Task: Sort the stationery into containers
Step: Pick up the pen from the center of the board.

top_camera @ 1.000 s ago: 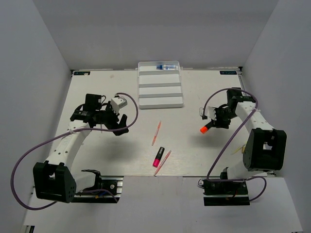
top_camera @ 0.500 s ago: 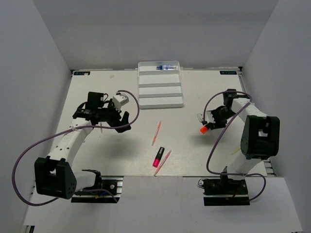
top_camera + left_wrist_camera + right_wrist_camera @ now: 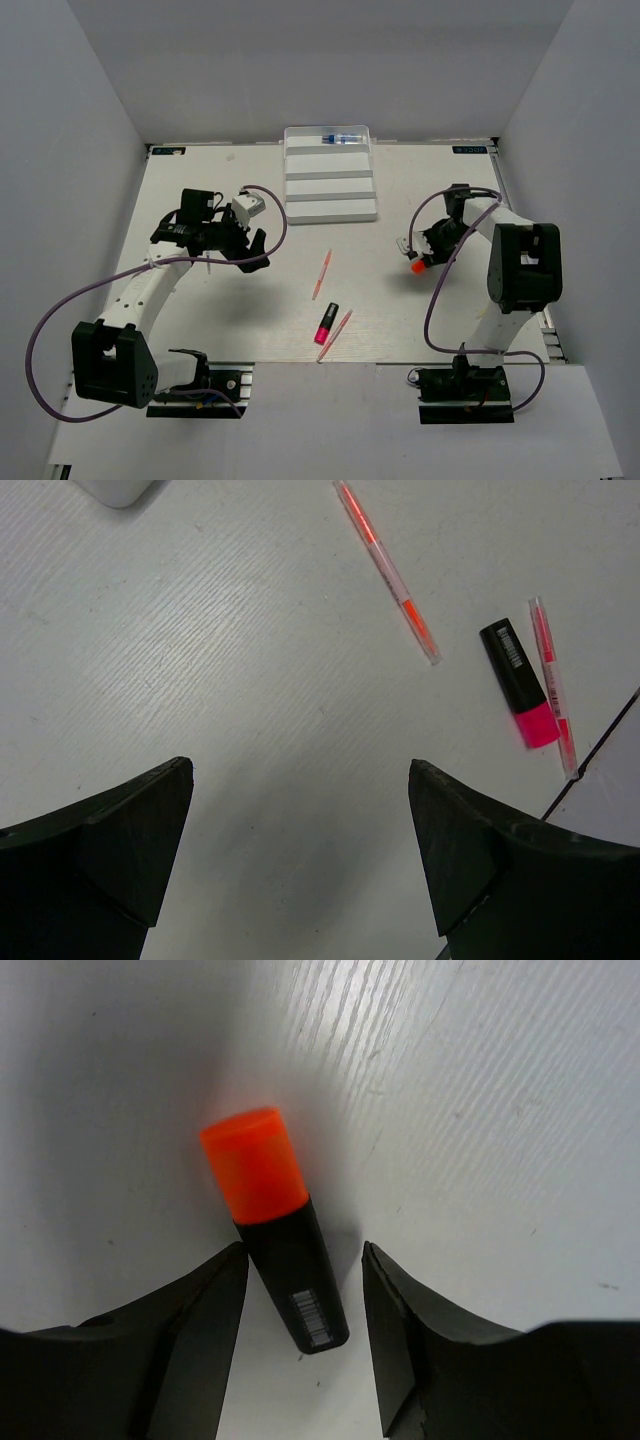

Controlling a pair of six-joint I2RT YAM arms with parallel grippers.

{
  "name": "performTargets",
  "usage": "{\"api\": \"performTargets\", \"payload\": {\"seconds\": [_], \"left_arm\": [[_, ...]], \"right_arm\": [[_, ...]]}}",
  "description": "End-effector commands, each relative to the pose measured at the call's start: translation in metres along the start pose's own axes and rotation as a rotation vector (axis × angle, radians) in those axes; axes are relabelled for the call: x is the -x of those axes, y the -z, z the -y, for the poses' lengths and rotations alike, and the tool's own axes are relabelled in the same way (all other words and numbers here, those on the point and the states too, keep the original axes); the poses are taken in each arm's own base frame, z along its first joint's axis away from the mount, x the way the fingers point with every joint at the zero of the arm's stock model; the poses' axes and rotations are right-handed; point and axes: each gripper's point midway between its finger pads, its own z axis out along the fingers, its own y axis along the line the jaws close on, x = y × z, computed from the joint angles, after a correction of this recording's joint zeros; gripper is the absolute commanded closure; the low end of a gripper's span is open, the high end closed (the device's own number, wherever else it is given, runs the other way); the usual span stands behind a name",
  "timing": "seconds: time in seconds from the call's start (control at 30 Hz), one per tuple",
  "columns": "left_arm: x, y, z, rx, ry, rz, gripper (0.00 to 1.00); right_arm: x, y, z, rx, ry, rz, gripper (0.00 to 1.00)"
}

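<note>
Pink marker [image 3: 326,322] and near stick [image 3: 334,335] lie side by side, far stick [image 3: 322,273] just beyond; all are loose on the worktop [image 3: 240,320]. Left tool [image 3: 298,780] is spread and empty. Right tool [image 3: 302,1270] is spread astride the orange marker [image 3: 270,1185], not yet pinching. The tray [image 3: 330,190] holds only the bottle [image 3: 343,137], in its far row. One item looks sorted, with at least four left.

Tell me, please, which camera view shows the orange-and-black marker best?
The right wrist view: the orange-and-black marker lies close up between the fingers of the right gripper, with its orange cap, black body and label all plain. The top external view shows only a small orange tip beside that gripper. The left wrist view does not show it.
</note>
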Motion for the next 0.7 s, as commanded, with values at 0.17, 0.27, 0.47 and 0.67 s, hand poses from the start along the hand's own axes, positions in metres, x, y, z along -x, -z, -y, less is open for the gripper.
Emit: {"api": "performTargets", "payload": {"seconds": [0.17,0.27,0.47,0.67], "left_arm": [[0.006,0.002,-0.001,0.012,-0.032,0.016,0.02],[0.004,0.002,-0.001,0.015,-0.035,0.012,0.02],[0.003,0.001,-0.002,0.014,-0.034,0.011,0.02],[0.003,0.001,-0.002,0.019,-0.037,0.014,0.02]], "right_arm": [[0.007,-0.011,0.007,0.07,0.056,0.014,0.56],[0.008,-0.017,-0.003,0.116,0.042,0.021,0.6],[0.012,-0.024,-0.018,0.178,-0.021,0.022,0.69],[0.024,-0.01,0.011,0.109,-0.077,0.041,0.88]]}}
